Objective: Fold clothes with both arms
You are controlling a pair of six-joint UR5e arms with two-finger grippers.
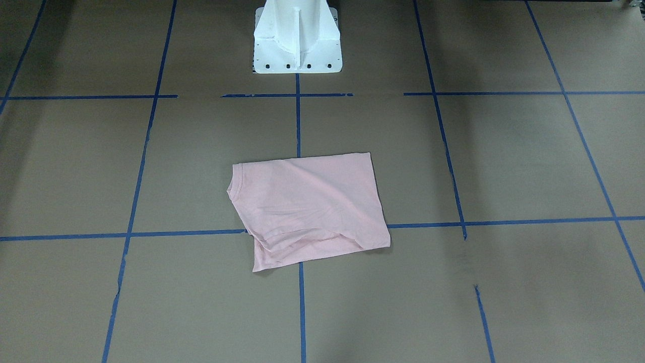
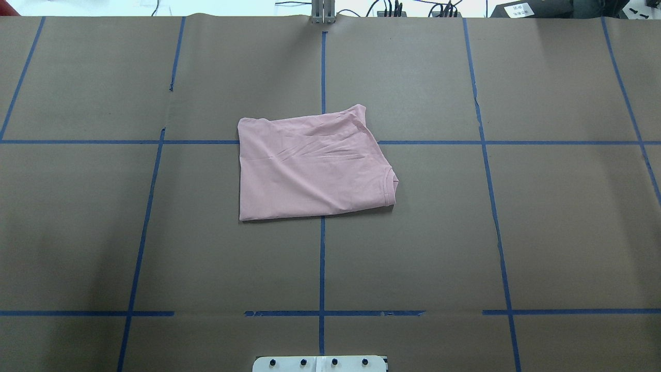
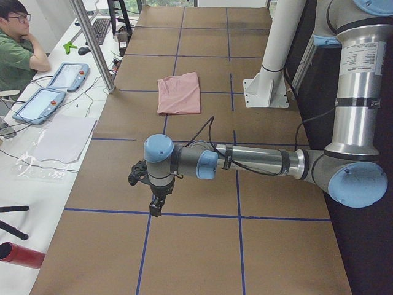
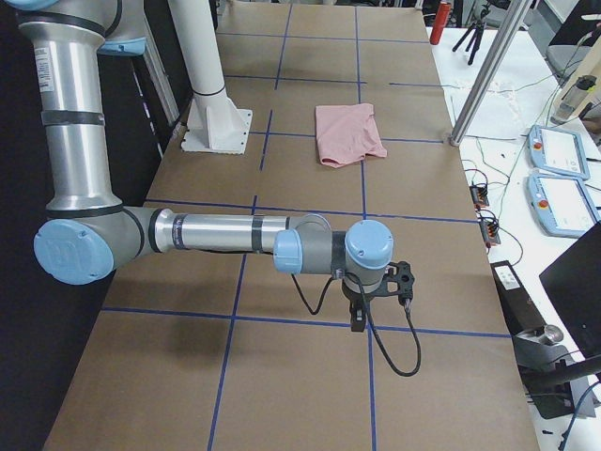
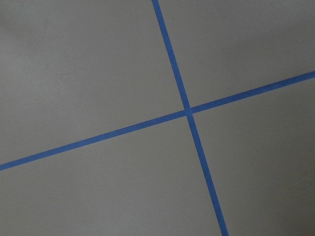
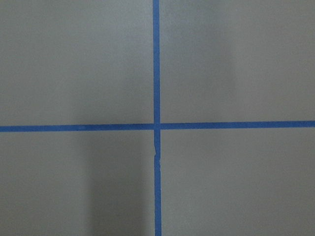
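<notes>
The pale pink T-shirt (image 1: 310, 206) lies folded into a rough rectangle at the middle of the brown paper-covered table, plain side up, with the ribbed collar at one edge; no drawing shows. It also shows in the overhead view (image 2: 310, 165) and far off in both side views (image 3: 179, 94) (image 4: 347, 133). My left gripper (image 3: 156, 206) hangs fingers down over the table's left end, far from the shirt. My right gripper (image 4: 358, 324) hangs the same way over the right end. I cannot tell whether either is open or shut. Both wrist views show only paper and blue tape.
The white pedestal base (image 1: 297, 40) stands at the robot's side of the table. Blue tape lines (image 2: 322, 258) form a grid. A seated operator (image 3: 15, 49), tablets (image 3: 67, 77) and a metal post (image 3: 92, 43) are at the far side.
</notes>
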